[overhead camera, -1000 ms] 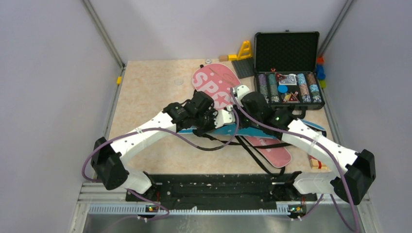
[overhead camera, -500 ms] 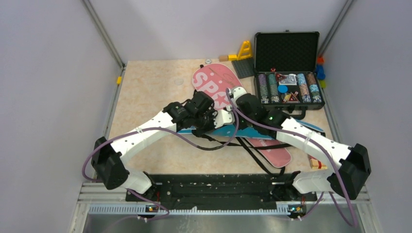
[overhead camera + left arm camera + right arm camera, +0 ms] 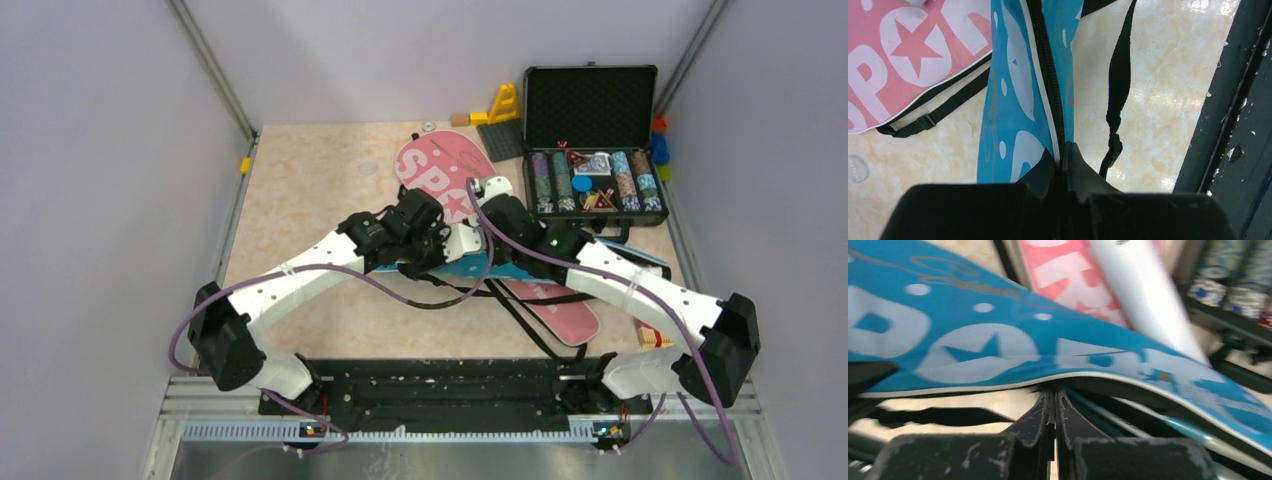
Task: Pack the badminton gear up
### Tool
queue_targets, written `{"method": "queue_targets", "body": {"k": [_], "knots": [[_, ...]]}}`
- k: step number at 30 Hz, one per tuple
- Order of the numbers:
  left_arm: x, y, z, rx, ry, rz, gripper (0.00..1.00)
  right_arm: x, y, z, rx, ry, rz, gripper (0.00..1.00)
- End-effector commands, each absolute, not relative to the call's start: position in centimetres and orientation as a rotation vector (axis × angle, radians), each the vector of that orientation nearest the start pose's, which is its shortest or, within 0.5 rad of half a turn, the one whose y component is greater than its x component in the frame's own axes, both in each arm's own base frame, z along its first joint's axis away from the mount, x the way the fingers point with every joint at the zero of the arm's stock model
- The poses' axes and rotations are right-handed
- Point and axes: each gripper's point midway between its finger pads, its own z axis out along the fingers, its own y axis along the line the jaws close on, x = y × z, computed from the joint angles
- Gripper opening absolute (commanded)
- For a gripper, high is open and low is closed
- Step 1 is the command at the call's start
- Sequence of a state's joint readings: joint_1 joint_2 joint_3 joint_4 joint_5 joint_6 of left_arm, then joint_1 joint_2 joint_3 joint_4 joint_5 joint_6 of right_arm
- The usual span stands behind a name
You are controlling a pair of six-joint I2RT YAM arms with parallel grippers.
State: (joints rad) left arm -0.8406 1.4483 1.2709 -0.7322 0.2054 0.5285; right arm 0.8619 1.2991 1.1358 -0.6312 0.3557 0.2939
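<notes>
"Two grippers, are both clenched?"

"Both. The left gripper is clamped on the blue cover, right on its zip seam, which runs straight away from the fingertips."

"And the right one?"

"The right gripper has its fingers pressed tight together, tips just under the white-piped edge of that same cover. I cannot tell whether they pinch anything."

"Where is the pink cover?"

"Flat on the table, beyond the left fingers and off to their left, with the blue one lying across it. A black strap trails just to their right."
</notes>
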Motion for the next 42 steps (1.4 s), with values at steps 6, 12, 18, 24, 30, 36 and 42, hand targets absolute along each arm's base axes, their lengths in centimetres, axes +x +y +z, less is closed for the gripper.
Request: {"method": "queue_targets", "body": {"k": [6, 12, 18, 24, 30, 36, 42], "knots": [[25.1, -25.5, 19.3, 1.542, 1.863, -0.223, 0.0, 25.0, 10.3, 19.1, -0.18, 2.338, -0.54, 0.0], [24.8, -26.0, 19.4, 1.535, 1.863, -0.286, 0.0, 26.5, 17.1, 20.4, -0.309, 2.25, -0.032, 0.15], [24.5, -26.5, 19.5, 1.535, 1.859, -0.325, 0.0, 24.4, 25.6, 23.8, -0.665, 1.967, 0.549, 0.54], [24.3, -26.7, 19.9, 1.54, 1.864, -0.347, 0.0, 26.5, 25.7, 21.9, -0.723, 1.985, 0.412, 0.57], [24.3, -26.9, 20.1, 1.542, 1.864, -0.351, 0.0, 28.0, 25.6, 20.5, -0.734, 2.032, 0.304, 0.51], [24.2, -27.1, 20.3, 1.541, 1.861, -0.371, 0.0, 26.8, 26.1, 19.8, -0.729, 2.034, 0.394, 0.49], [23.2, -27.5, 21.2, 1.542, 1.843, -0.468, 0.0, 26.0, 26.5, 21.6, -0.687, 1.912, 0.511, 0.53]]}}
